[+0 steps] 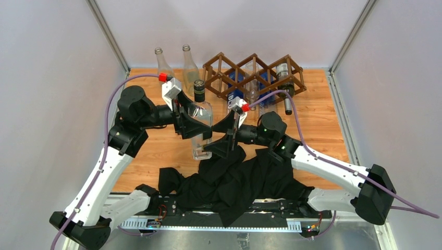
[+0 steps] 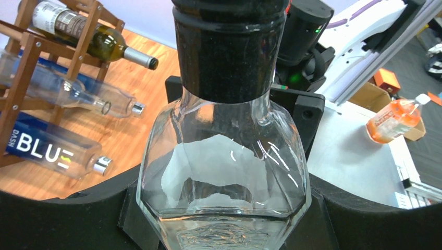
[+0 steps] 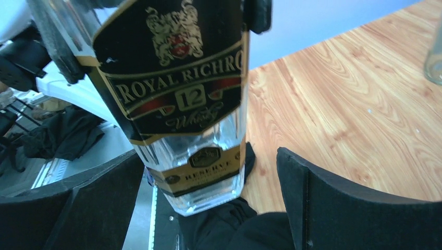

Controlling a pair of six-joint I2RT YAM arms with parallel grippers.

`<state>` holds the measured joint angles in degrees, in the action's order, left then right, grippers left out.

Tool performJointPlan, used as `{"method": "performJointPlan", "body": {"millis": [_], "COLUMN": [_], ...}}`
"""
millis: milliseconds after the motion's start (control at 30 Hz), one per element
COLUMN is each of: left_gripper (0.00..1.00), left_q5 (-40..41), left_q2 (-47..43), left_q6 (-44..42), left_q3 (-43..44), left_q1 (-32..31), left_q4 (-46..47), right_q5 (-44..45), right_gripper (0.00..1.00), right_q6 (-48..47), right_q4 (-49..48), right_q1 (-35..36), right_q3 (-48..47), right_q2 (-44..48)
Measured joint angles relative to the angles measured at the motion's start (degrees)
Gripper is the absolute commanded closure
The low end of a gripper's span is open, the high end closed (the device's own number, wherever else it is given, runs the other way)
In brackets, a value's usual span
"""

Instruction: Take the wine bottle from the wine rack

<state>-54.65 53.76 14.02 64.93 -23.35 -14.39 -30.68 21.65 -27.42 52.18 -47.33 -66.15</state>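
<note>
The wine bottle [image 1: 202,112] is a clear, square-shouldered bottle with a black cap and a black-and-gold label. It is held upright in the air in front of the wine rack [image 1: 254,73], a dark brown lattice at the back. My left gripper [image 1: 197,129] is shut on its body just below the shoulders; in the left wrist view the glass [image 2: 224,172] fills the space between both pads. My right gripper [image 1: 218,136] is open. Its fingers straddle the bottle's lower end [image 3: 198,172], with a clear gap on the right side. The bottle's base hangs well above a black cloth [image 3: 229,224].
Other bottles lie in the rack: a green one [image 1: 285,88], clear ones [image 2: 78,94] and a blue-labelled one [image 2: 47,148]. Two clear bottles [image 1: 162,62] [image 1: 189,62] stand at the back left. The black cloth [image 1: 229,182] lies crumpled at the near table edge.
</note>
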Motion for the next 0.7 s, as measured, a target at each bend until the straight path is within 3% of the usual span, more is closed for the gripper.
{"method": "performJointPlan", "body": {"millis": [267, 367, 433, 533, 600, 700], "left_gripper": [1.00, 1.00, 0.78, 0.32, 0.05, 0.00], "left_q5": [-2.10, -2.43, -2.51, -2.89, -2.84, -2.54], "left_q2": [-0.52, -0.66, -0.76, -0.87, -1.14, -1.49], "left_q6": [3.96, 4.63, 4.87, 6.56, 6.64, 7.48], "left_q3": [-0.02, -0.02, -0.02, -0.07, -0.17, -0.33], "left_q1": [0.00, 0.00, 0.00, 0.02, 0.02, 0.02], "left_q4": [3.04, 3.78, 4.04, 4.42, 4.44, 5.57], "right_q5": [-2.12, -2.97, -3.76, -4.96, -4.98, -4.37], "right_gripper": [0.01, 0.18, 0.50, 0.96, 1.00, 1.00], "right_q6": [2.19, 2.89, 3.10, 2.97, 2.82, 2.51], "right_q4": [-9.05, -10.47, -11.02, -11.61, -11.34, -7.61], "right_q1": [1.92, 2.27, 2.49, 2.95, 3.10, 3.72], "right_q3": [0.07, 0.07, 0.07, 0.07, 0.07, 0.13], "right_q2": [-3.89, -5.11, -5.20, -5.03, -4.87, -4.04]}}
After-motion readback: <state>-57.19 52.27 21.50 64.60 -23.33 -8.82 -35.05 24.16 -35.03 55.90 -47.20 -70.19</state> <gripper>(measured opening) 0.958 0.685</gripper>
